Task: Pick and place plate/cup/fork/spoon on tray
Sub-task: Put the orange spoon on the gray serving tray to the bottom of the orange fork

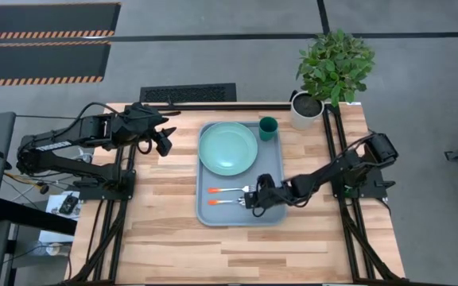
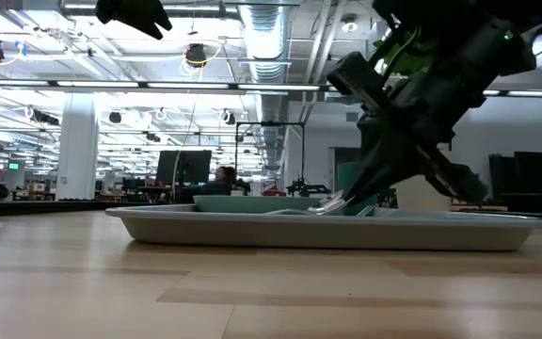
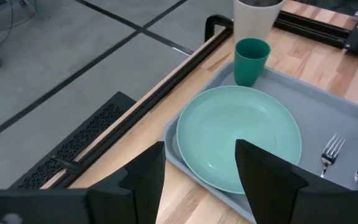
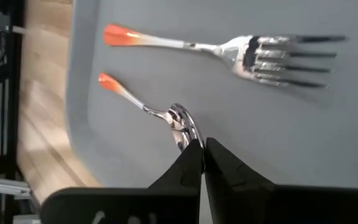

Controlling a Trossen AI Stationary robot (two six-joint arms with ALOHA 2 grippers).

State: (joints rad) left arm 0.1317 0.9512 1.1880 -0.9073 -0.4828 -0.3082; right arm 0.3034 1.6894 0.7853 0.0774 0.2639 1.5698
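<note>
The light blue-grey tray (image 1: 270,171) lies mid-table. On it rest the pale mint plate (image 1: 227,148) at the far end, the dark green cup (image 1: 268,128) upright in the far right corner, and the orange-handled fork (image 1: 229,191), flat, nearer. My right gripper (image 1: 254,203) is low over the tray's near part and shut on the orange-handled spoon (image 4: 148,106), just nearside of the fork (image 4: 253,53). My left gripper (image 1: 165,141) is open and empty, raised over the table left of the tray. Its view shows the plate (image 3: 238,134) and the cup (image 3: 251,59). My right gripper pinches the spoon's metal bowl (image 4: 184,124) at its free end between its two fingertips (image 4: 194,158). The fingers slant down from the table's right and lie along the spoon. The bowl is turned on edge. The orange handle end (image 4: 107,79) points left, low over the tray floor.
A white pot (image 1: 306,110) with a green plant stands at the table's far right corner, beside the cup. Black frame rails run along the table's left, right and far sides. Bare wood lies near and left of the tray.
</note>
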